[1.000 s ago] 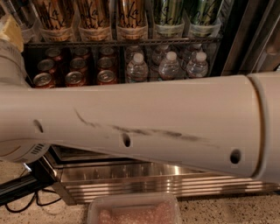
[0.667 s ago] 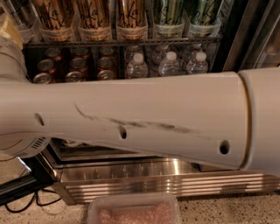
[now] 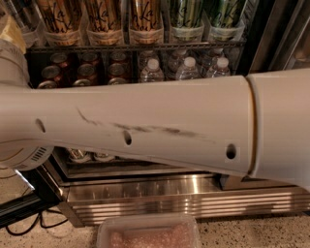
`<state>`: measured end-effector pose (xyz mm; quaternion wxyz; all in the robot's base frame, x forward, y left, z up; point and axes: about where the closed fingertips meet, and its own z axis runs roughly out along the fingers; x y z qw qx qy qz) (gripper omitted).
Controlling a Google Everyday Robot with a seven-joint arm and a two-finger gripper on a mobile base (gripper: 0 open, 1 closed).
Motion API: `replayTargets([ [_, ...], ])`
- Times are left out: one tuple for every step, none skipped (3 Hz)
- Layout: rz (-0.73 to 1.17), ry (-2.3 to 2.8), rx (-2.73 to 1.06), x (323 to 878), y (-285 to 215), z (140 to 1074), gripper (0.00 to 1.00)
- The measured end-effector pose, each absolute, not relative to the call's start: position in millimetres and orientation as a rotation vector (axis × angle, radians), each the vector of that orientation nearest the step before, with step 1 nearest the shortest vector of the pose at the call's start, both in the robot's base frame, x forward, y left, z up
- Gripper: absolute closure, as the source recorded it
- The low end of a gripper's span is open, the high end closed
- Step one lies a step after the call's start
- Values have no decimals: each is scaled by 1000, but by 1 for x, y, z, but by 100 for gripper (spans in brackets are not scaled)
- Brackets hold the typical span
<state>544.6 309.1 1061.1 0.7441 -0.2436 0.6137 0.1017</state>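
Note:
My gripper is out of view; only my white arm shows, crossing the whole picture from left to right with a dark scuff and small holes on its shell. It runs off past the left edge by a round joint. Behind the arm stands a glass-front drinks cooler with tall brown cans and green cans on the top shelf. Water bottles and red soda cans stand on the shelf below. The arm hides the cooler's lower shelves.
The cooler's steel base runs along the bottom. A clear plastic tub with pinkish contents lies on the speckled counter in front. Black cables trail at the lower left. A yellow bag hangs at the upper left.
The arm's shell has slid left and slightly up across the view; its seam and holes sit further left than before. The cooler and tub have barely shifted.

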Motion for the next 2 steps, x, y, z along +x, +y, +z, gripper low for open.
replayTargets([
  [198, 1347, -506, 544, 311, 1060, 41],
  [171, 1347, -469, 545, 308, 1061, 41],
])
